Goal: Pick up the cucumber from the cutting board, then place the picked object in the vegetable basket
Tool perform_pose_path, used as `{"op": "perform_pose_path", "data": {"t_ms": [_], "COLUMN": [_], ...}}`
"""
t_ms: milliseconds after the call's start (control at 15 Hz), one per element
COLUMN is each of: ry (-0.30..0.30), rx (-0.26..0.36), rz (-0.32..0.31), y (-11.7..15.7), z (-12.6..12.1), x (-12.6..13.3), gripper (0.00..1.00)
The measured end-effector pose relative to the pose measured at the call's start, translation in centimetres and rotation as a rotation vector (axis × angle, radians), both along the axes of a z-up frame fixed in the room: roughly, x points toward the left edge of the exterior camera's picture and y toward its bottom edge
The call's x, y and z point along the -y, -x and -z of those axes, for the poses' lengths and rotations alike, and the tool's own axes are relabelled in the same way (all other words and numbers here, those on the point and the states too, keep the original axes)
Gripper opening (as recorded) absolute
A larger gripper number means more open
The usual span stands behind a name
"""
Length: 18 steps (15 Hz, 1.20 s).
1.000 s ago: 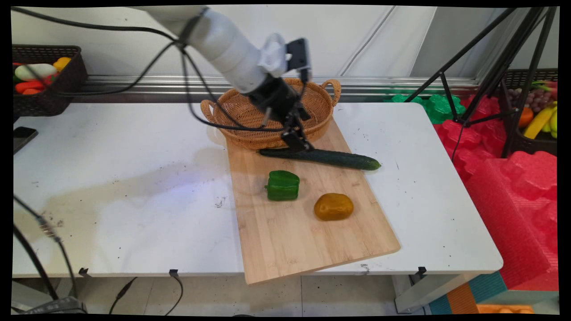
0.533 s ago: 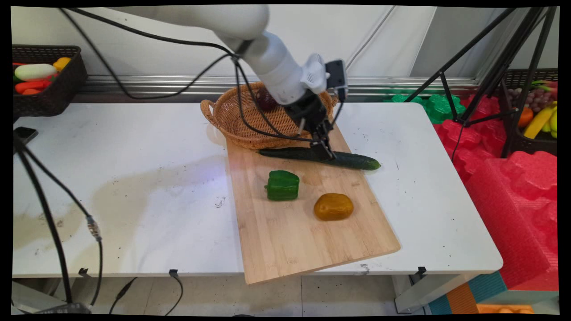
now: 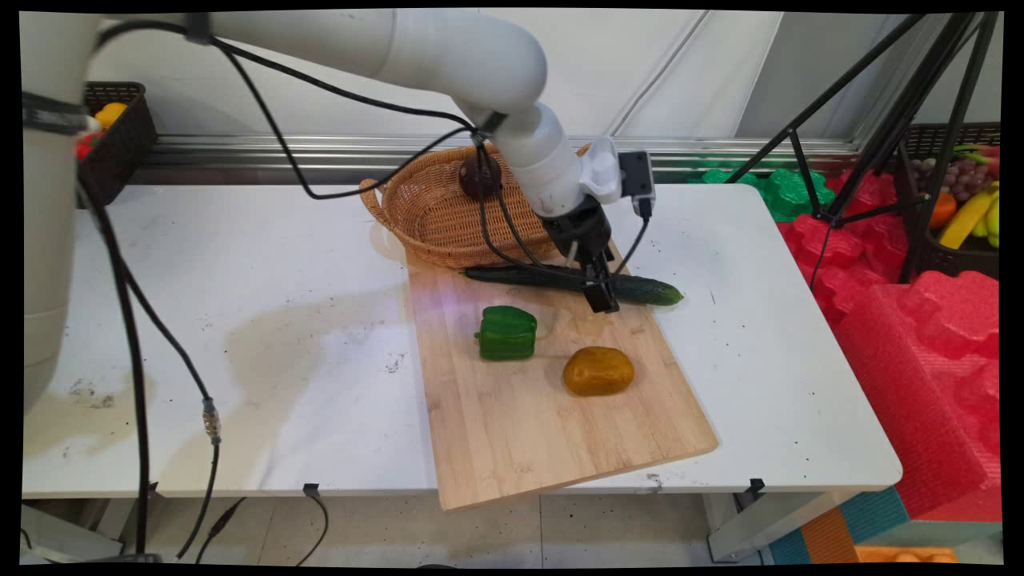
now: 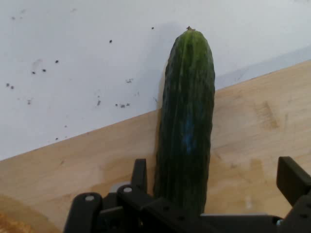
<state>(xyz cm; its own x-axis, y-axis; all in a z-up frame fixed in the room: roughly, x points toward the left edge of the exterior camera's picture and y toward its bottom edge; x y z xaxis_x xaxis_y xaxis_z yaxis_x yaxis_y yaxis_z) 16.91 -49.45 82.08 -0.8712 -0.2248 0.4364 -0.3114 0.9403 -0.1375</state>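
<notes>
A long dark green cucumber [image 3: 650,291] [image 4: 187,121] lies across the far end of a wooden cutting board [image 3: 520,424], its right tip out over the white table. My gripper [image 3: 601,294] [image 4: 215,174] is low over its right half and open, one finger on each side of the cucumber. In the hand view the left finger [image 4: 139,171] is close against the cucumber, while the right finger [image 4: 291,178] stands well clear. Nearer on the board lie a green bell pepper [image 3: 506,333] and a yellow-brown potato [image 3: 598,370].
A wicker basket [image 3: 432,220] sits on the far edge of the board with a dark red round thing [image 3: 478,178] inside. A black basket [image 3: 120,132] of produce stands at the back left. Tripod legs [image 3: 860,160], red foam [image 3: 920,336] and a fruit crate [image 3: 968,212] are on the right.
My gripper has moved rightward along the cucumber, from its left end by the basket to its right half, and now sits lower over it. The cucumber, pepper and potato have not moved.
</notes>
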Motion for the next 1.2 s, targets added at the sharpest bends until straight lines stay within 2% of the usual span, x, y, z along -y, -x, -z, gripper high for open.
{"op": "perform_pose_path", "data": {"t_ms": [400, 467, 867, 1200], "ry": [-0.01, -0.008, 0.029, 0.085], "rx": [0.03, 0.034, 0.054, 0.05], "rz": [-0.004, -0.004, 0.013, 0.042], "y": [1.7, 1.9, 2.4, 1.7], "z": [2.2, 2.4, 2.1, -1.7], "x": [1.0, 1.1, 0.3, -2.5], "gripper": [1.0, 0.0, 0.0, 0.0]}}
